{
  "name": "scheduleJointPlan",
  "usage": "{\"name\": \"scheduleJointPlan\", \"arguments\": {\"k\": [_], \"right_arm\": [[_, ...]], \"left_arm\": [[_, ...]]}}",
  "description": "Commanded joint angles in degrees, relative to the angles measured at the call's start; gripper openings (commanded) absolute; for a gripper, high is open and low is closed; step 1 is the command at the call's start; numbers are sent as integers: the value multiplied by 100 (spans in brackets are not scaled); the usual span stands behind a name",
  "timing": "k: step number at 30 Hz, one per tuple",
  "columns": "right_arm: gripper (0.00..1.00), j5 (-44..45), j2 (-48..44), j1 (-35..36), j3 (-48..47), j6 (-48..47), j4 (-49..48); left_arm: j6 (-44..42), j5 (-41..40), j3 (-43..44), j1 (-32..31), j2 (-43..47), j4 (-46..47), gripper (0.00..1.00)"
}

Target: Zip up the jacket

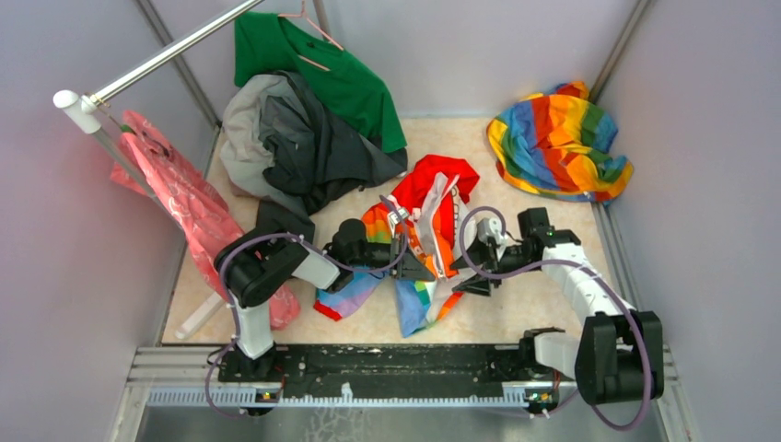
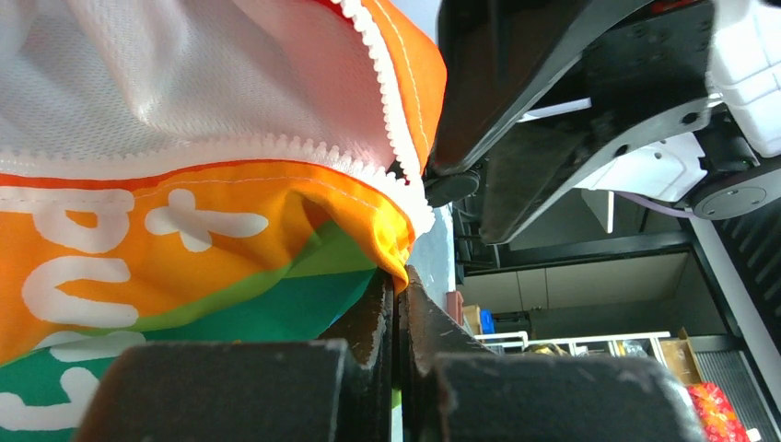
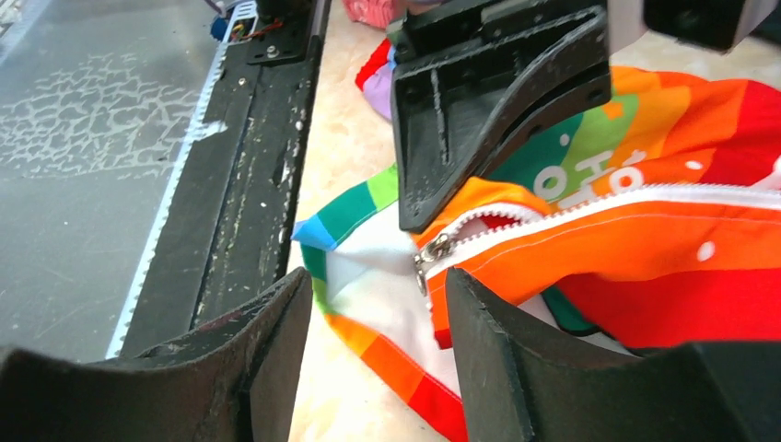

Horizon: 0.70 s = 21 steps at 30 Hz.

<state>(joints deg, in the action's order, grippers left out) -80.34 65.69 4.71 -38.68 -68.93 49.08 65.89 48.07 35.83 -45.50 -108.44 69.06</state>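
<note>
Beige tabletop walled by pale lilac panels fills the overhead view. The jacket lies crumpled near its centre, red hood toward 12 o'clock and rainbow panels spilling toward 6 o'clock. Seen from the jacket, a dark grey garment is heaped at 10 o'clock beneath a green shirt on a hanger. A pink bag hangs at 9 o'clock from a metal rail, and an all-rainbow cloth sits at 2 o'clock, well apart.

The left claw reaches in from 9 o'clock and is clenched on the jacket. Its own camera shows its fingers pressed together, pinching the orange hem at the bottom corner. Above the pinch, two rows of white zipper teeth part from each other.

The right claw comes in from 3 o'clock and is released. In its wrist view its fingers stand apart with nothing gripped between them. The metal zipper pull sits just beyond the gap, close to the finger at 3 o'clock and right under the tip of the left claw.
</note>
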Motion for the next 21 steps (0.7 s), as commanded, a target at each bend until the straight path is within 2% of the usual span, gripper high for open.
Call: {"name": "scheduleJointPlan", "arguments": {"k": [1,6,13,21], "right_arm": [[55,-68,-60,-22,157,-730,112],[53,-32,-45,-23,285,-805,-9],[47,-4,-11,-22,343,-362,-383],[35,-227,41,21,484,1247,-1290]], "left_arm": [[40,54,63,23,-100,372,0],[89,72,63,23,-163,521,0],[116,120,82,8,-194,666,0],[138,121,71,-8,-149,735,0]]}}
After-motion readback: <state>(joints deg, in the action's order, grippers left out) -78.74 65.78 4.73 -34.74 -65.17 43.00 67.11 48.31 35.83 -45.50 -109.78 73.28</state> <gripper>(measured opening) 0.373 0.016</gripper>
